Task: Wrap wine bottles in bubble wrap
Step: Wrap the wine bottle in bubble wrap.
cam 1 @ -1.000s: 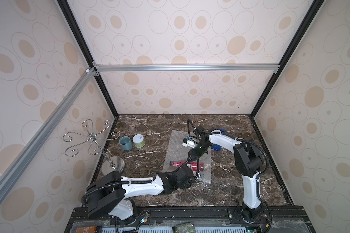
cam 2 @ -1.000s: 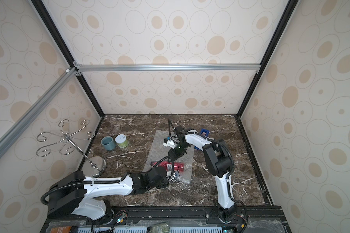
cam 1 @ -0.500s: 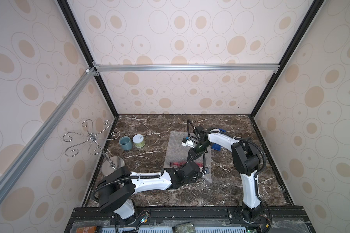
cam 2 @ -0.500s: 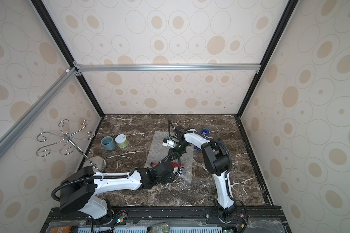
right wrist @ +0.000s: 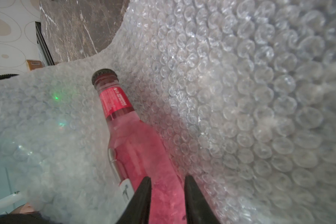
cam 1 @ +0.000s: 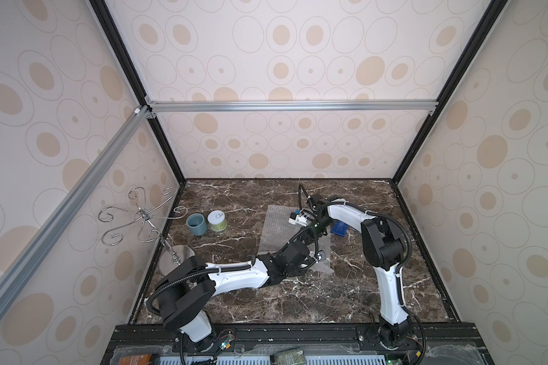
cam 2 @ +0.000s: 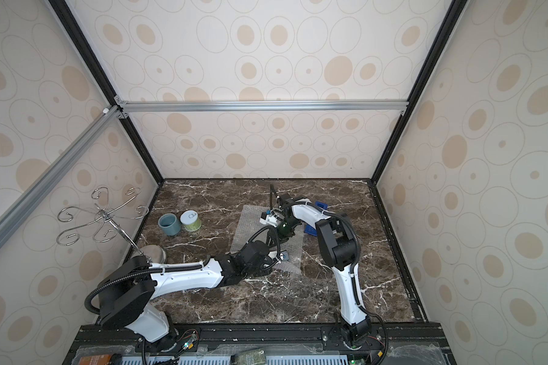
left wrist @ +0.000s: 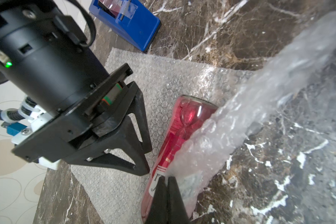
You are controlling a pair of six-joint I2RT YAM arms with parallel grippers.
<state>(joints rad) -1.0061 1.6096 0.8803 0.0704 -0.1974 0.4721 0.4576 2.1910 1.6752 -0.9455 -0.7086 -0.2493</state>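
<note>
hook stand (cam 1: 144, 218): silver wire with curled hooks on a round base, at the left edge of the marble table (cam 1: 234, 303).
teal cup (cam 1: 197, 225): upright, mouth open, right of the stand.
green-and-white jar (cam 1: 217, 220): upright with its lid on, just beside the cup on its right.
left gripper (left wrist: 167, 177): jaws closed tight, pinching the near edge of the bubble wrap and holding that edge up above the bottle's label.
bubble wrap (cam 1: 276, 227): clear sheet on the middle of the table, running from near to far. Its far part lies flat, and its near edge is lifted as a flap draped along one side of the bottle.
wine bottle (left wrist: 182, 124): lies on its side on the sheet's near part, pink-red liquid inside, dark cap (right wrist: 105, 74) on. The flap covers part of it. In both top views the left arm (cam 1: 234, 275) hides it.
right gripper (left wrist: 148, 160): jaws part-way apart and holding nothing, tips down on the flat wrap just beside the bottle's uncovered side. I cannot tell whether they touch the glass.
blue tape dispenser (cam 1: 339, 228): on the table just beyond the sheet's right edge, partly behind the right arm.
</note>
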